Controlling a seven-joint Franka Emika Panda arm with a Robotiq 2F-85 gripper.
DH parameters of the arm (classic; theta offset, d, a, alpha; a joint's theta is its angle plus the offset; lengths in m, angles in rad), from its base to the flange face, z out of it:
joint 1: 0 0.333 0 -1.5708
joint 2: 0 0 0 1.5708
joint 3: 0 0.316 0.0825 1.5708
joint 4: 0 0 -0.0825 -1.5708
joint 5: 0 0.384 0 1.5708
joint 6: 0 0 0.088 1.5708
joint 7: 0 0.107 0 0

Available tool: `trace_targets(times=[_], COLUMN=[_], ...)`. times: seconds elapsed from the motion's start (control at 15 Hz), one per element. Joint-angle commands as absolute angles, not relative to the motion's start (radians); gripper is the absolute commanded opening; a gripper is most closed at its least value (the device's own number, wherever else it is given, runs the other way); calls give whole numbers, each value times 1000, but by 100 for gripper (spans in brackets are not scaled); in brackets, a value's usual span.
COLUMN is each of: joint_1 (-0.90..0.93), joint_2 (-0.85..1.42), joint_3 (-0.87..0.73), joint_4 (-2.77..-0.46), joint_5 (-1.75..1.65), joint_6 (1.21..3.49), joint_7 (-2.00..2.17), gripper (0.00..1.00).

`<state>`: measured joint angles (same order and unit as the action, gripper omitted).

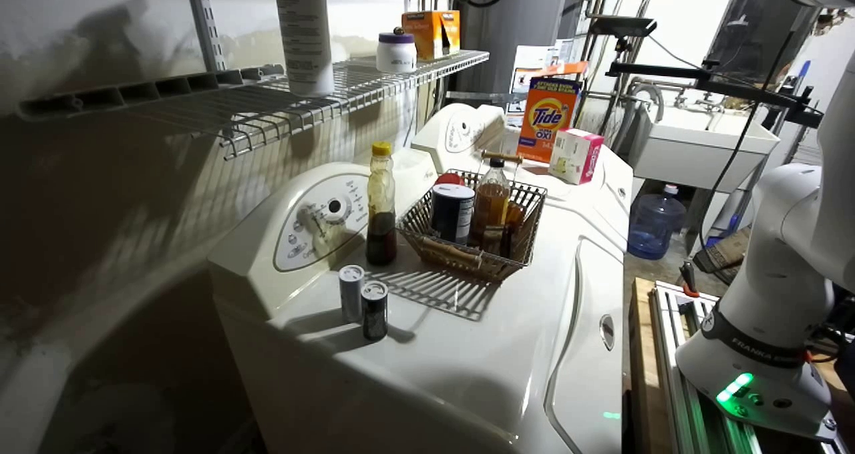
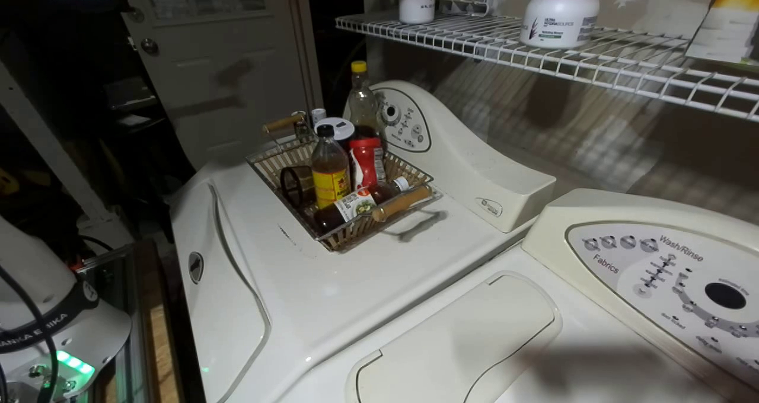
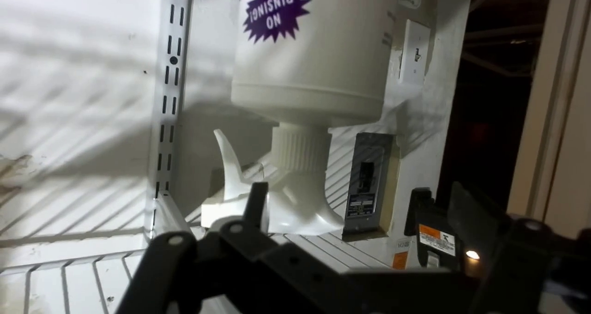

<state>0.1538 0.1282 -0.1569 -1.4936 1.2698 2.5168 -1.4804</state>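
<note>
My gripper (image 3: 358,208) shows in the wrist view, whose picture stands upside down. Its dark fingers are wide apart and nothing is between them. A white spray bottle (image 3: 316,60) with a purple "NO RINSING!" mark is nearest. One finger overlaps its spray head in the picture; I cannot tell whether they touch. A tall white bottle stands on the wire shelf in both exterior views (image 1: 305,33) (image 2: 417,0). A white jar with a purple lid (image 1: 396,57) and an orange box (image 1: 421,37) stand farther along. The gripper is not clearly visible in the exterior views.
A wire basket (image 2: 332,242) holding several bottles and containers stands on the white dryer (image 1: 427,374). Beside it are a yellow-capped bottle (image 1: 381,230) and two small cans (image 1: 352,294) (image 1: 375,310). A Tide box (image 1: 548,117) and a pink-white box (image 1: 574,157) stand behind.
</note>
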Motion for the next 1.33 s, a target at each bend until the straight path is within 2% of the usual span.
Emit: trace_targets(times=[0.0,1.27], joint_1=[138,101], joint_2=[184,339], joint_3=[-157,-148], joint_4=[-1420,-1237], joint_5=[1322,1352], joint_6=[2504,2484], joint_7=[-1530,-1520], gripper=[100,100])
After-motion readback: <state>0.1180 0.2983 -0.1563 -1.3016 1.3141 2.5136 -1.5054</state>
